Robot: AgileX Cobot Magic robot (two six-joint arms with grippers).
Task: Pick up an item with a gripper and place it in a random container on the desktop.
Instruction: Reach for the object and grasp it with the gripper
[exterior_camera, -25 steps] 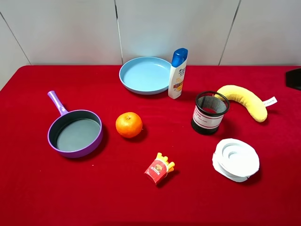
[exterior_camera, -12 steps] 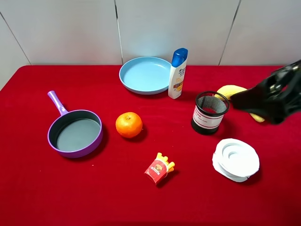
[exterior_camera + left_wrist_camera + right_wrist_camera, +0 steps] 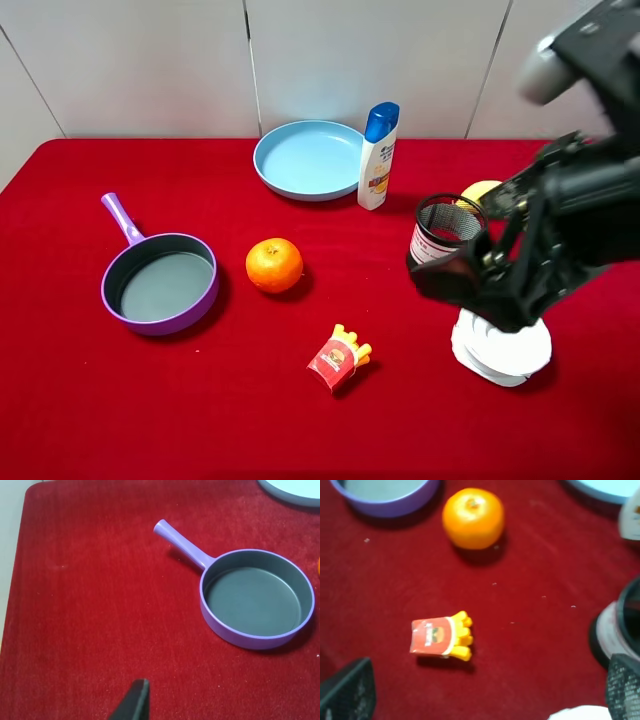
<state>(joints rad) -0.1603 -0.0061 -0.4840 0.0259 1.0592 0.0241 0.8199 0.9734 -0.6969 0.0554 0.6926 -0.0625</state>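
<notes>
Red cloth (image 3: 80,420) covers desk, pale wall panels (image 3: 150,60) behind. R gripper (image 3: 485,682) hangs above cloth w/ fingers (image 3: 347,690) spread wide, holding nothing, touching nothing. In high view its arm blocks part of mesh cup (image 3: 445,222). Fries (image 3: 340,358) lie flat on cloth near orange (image 3: 274,265), logo side up, clear of both fingers. Pan (image 3: 172,322) sits well apart, toward L side. L gripper (image 3: 136,700): only one fingertip shows in wrist view, so can't tell if apart or together.

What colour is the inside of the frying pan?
Grey inside the frying pan, with purple walls and a lilac handle. It shows best in the left wrist view.
</notes>
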